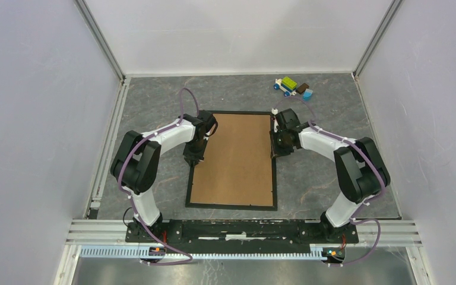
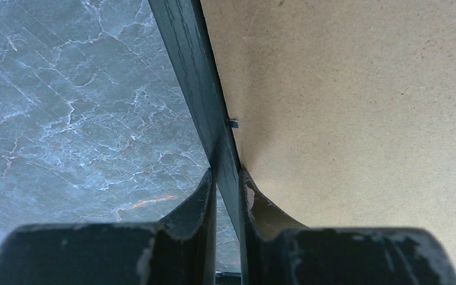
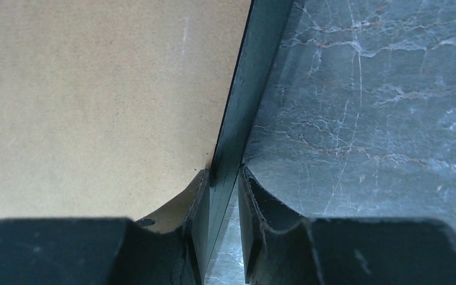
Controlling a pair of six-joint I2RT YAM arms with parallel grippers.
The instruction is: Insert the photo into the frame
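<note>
Top external view has the frame (image 1: 231, 206) lying flat in the middle of the counter (image 1: 154, 101), back upward, with a brown backing board (image 1: 234, 160) filling it. I can't see the photo anywhere, and I can't tell whether it sits under the board. Some toy blocks (image 1: 293, 87) lie at the upper right of the picture, well apart from the frame.

The left gripper (image 1: 193, 159) is down on the long rail at the left of the picture, and the right gripper (image 1: 277, 151) is on the opposite rail. From the left wrist, the jaws are clamped on the black rail just below a small metal tab (image 2: 233, 123), with one finger on the counter side and one on the board side. The right wrist shows much the same: the jaws are astride the rail, though still part open, and a sliver of counter shows beside the outer finger.

I'd judge the frame light but long and thin, so a little whippy, and its smooth rail may slip. Holding both long rails opposite each other looks right to me. Lifting from one side would twist it, and the board could shift if its tabs aren't holding.
</note>
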